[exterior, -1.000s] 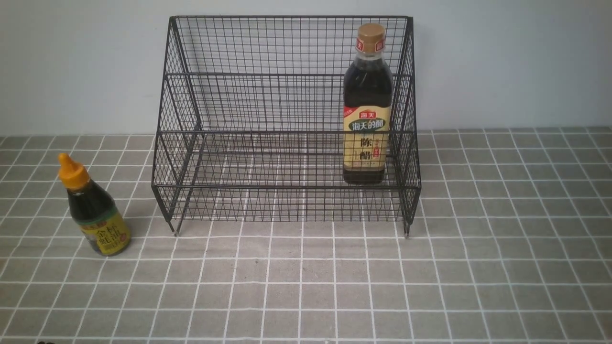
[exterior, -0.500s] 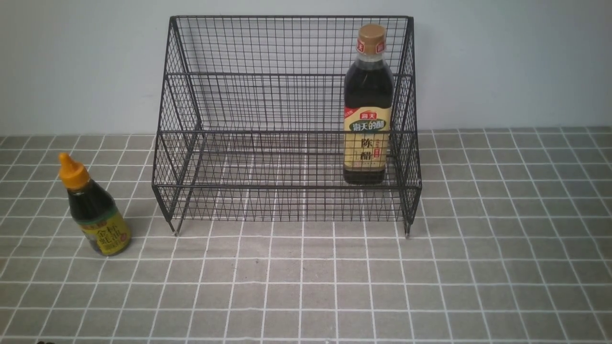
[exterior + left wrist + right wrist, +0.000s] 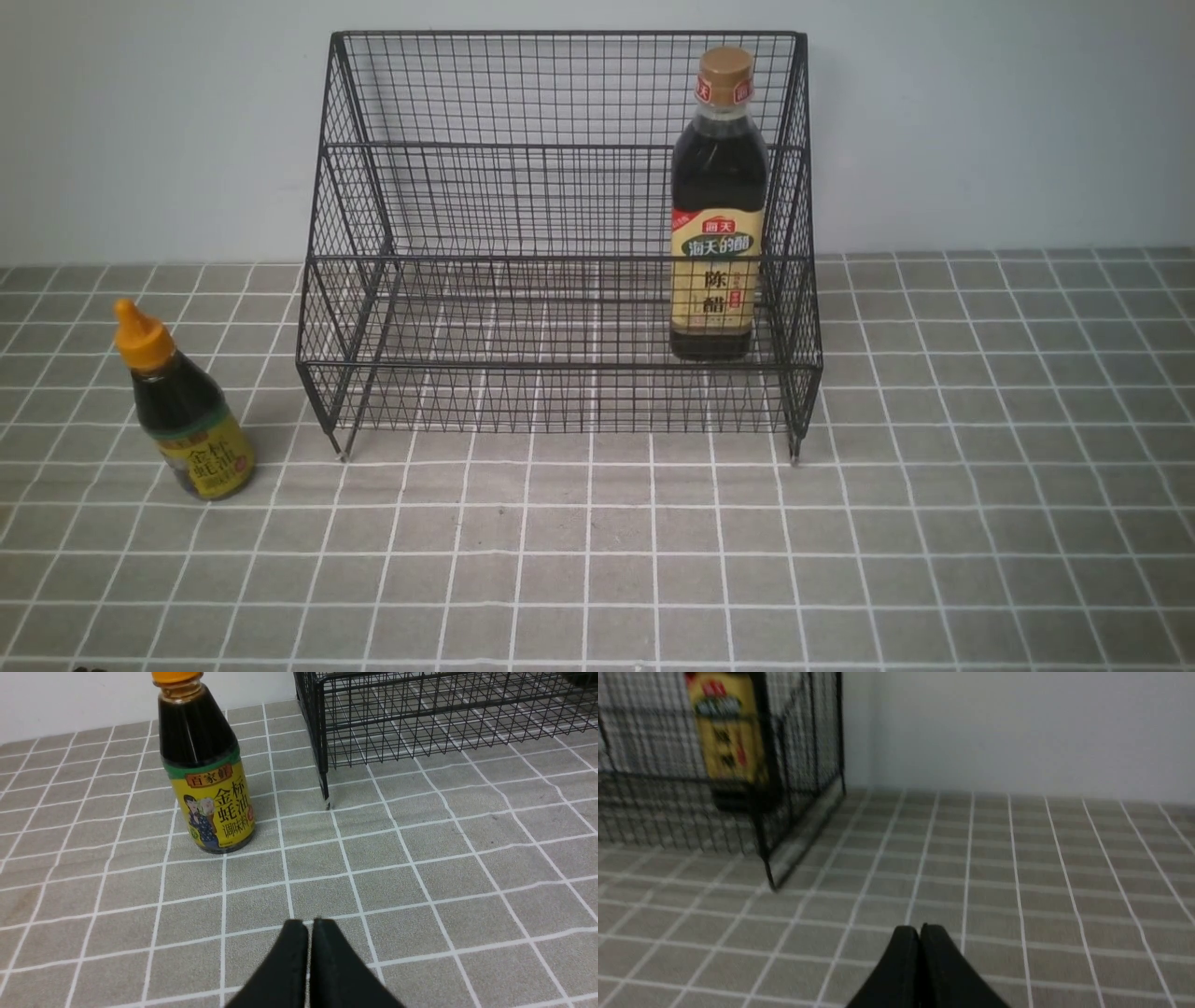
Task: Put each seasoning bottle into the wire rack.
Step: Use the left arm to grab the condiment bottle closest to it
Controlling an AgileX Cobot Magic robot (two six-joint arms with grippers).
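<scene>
The tall bottle (image 3: 717,205) with tan cap and beige label stands upright in the lower tier of the black wire rack (image 3: 467,373), at its right end; it also shows blurred in the right wrist view (image 3: 726,732). The short bottle (image 3: 182,406) with orange cap and yellow label stands on the table left of the rack, also in the left wrist view (image 3: 205,770). My left gripper (image 3: 308,924) is shut and empty, short of that bottle. My right gripper (image 3: 920,928) is shut and empty, right of the rack (image 3: 803,788). Neither gripper shows in the front view.
A grey tablecloth with a white grid (image 3: 597,560) covers the table. A plain pale wall (image 3: 980,121) stands right behind the rack. The rack's front left foot (image 3: 326,800) stands near the short bottle.
</scene>
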